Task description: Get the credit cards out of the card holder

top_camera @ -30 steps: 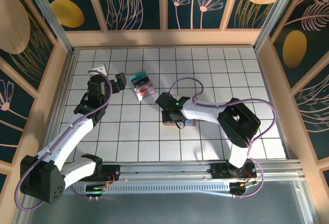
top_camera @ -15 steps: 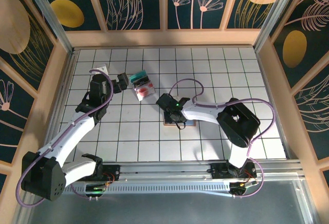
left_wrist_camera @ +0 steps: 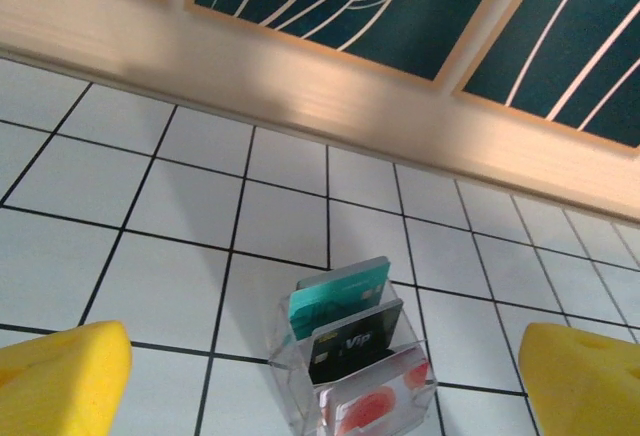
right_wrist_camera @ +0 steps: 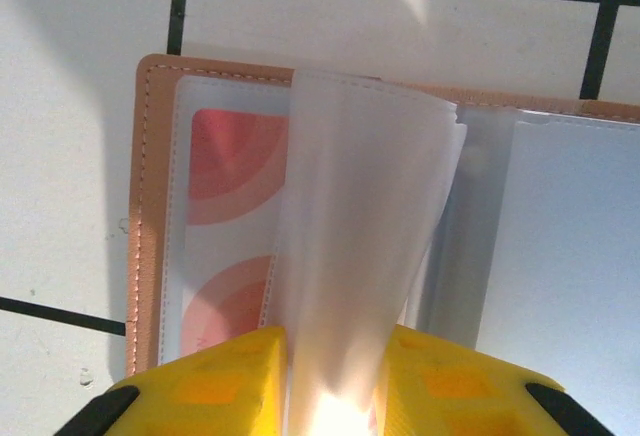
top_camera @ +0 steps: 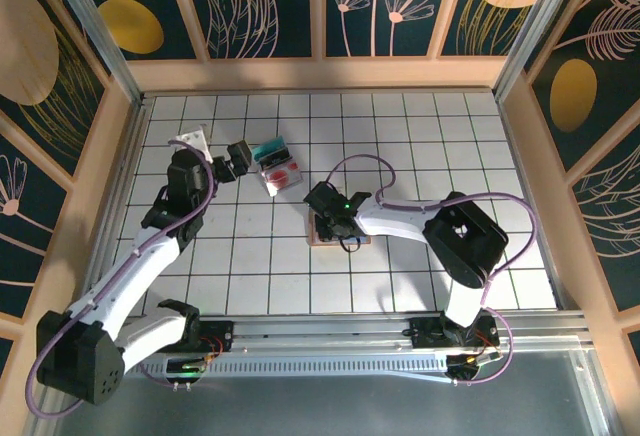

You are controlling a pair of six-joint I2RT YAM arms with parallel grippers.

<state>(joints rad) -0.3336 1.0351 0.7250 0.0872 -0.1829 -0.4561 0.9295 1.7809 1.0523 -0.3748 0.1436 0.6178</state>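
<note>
The right gripper (right_wrist_camera: 335,368) pinches a floppy clear sleeve (right_wrist_camera: 360,206) of the light card holder (right_wrist_camera: 145,206) (probably slippery, best held by its edge); the left gripper (top_camera: 237,159) hangs open

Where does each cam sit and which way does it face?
Top external: above and behind the bases, looking down on the tiled table; both arms, left hand, right hand.
Left wrist: on the left arm, looking toward the far wall over the card stand; open yellow fingertips.
Right wrist: straight down on the open card holder; fingertips pinching its clear sleeve.
Shared: top and left wrist, the card stand; top and right wrist, the card holder.
</note>
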